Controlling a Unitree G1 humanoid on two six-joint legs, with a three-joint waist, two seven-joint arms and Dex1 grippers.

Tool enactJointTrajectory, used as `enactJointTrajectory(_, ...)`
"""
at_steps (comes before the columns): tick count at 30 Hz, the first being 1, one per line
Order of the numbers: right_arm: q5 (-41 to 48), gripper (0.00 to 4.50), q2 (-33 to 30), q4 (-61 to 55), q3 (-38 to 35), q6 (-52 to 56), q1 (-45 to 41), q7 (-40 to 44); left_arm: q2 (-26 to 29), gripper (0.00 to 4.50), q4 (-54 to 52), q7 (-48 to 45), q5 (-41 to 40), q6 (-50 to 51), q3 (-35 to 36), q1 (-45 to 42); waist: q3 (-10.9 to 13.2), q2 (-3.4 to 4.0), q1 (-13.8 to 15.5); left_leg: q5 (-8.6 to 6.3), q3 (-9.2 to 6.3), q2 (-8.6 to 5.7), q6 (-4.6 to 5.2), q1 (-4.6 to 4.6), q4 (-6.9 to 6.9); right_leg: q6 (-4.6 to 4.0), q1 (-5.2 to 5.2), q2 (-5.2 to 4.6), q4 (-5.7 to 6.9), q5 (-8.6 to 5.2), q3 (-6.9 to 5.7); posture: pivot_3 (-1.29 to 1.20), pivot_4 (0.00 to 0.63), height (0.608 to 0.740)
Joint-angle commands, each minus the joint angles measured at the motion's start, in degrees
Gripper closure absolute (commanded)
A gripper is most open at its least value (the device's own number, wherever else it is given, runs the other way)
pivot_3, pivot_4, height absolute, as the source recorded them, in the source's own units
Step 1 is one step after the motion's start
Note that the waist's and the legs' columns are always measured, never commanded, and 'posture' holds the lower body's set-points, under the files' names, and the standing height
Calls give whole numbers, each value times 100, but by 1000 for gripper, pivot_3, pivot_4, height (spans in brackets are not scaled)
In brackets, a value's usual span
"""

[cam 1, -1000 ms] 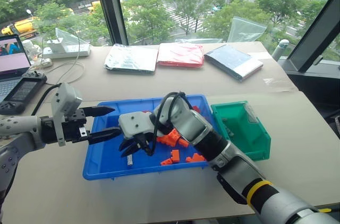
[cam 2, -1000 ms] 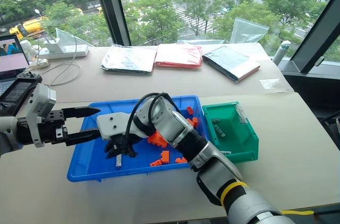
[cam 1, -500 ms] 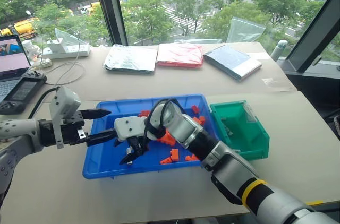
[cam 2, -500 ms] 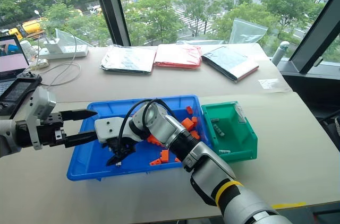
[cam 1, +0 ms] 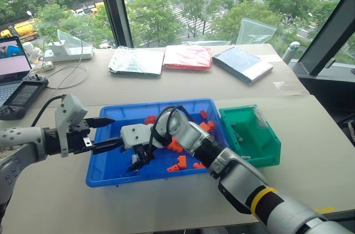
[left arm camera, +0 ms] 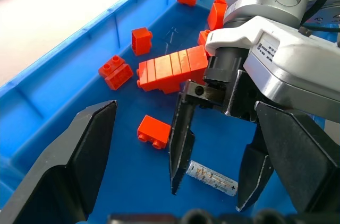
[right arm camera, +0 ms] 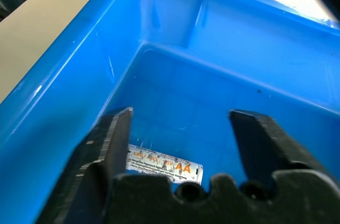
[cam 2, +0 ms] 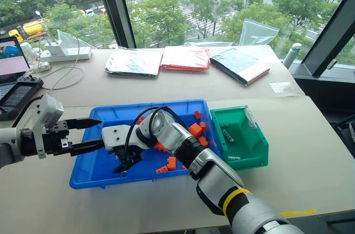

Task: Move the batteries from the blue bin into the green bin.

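Glossy plastic blue bin (right arm camera: 64,70); shiny metal battery (left arm camera: 213,178); matt black gripper fingers (left arm camera: 180,144).

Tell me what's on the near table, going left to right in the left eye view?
Left pincer → right pincer over a battery → orange bricks in the blue bin → green bin.

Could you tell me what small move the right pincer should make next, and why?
Probably lower a little and close: the right pincer is open, its fingers either side of a battery lying flat on the blue bin floor.
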Motion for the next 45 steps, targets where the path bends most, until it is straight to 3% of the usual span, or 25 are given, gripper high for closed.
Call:
enactJointTrajectory(1,-167,61,-54,84,260,148,230,199,9,0,-181,-138,-236,-190,338,-187,0,0,2,0,0,0,0,0,0,0,0,0,0,0,0,0,150,740)
enactJointTrajectory(11,-543,61,-72,486,381,58,305,-187,16,0,-186,-157,-231,-208,350,-169,-2,-2,-29,-1,6,7,1,32,3,0,14,8,20,0,9,0,150,740)
enactJointTrajectory(21,-620,61,-90,655,465,92,250,-232,24,0,-181,-144,-235,-228,328,-175,4,6,6,-2,-4,11,3,110,-3,-2,104,18,-6,1,8,0,150,740)
enactJointTrajectory(29,-640,2029,-164,622,544,143,304,-107,16,0,-184,-148,-230,-248,325,-173,3,6,7,-2,-6,11,3,110,-3,-2,104,18,-5,1,9,0,150,740)
enactJointTrajectory(38,-292,2030,-350,-120,141,467,453,-149,-6,0,-237,-128,-284,-218,350,-148,4,6,14,-3,-6,10,3,109,-3,-2,103,18,-6,1,10,0,150,740)
enactJointTrajectory(45,483,2030,-1466,-2374,-773,1721,1271,119,-67,0,-228,-148,-355,-269,293,-152,7,4,125,-3,-13,7,3,79,-1,-2,97,16,-27,1,7,0,150,740)
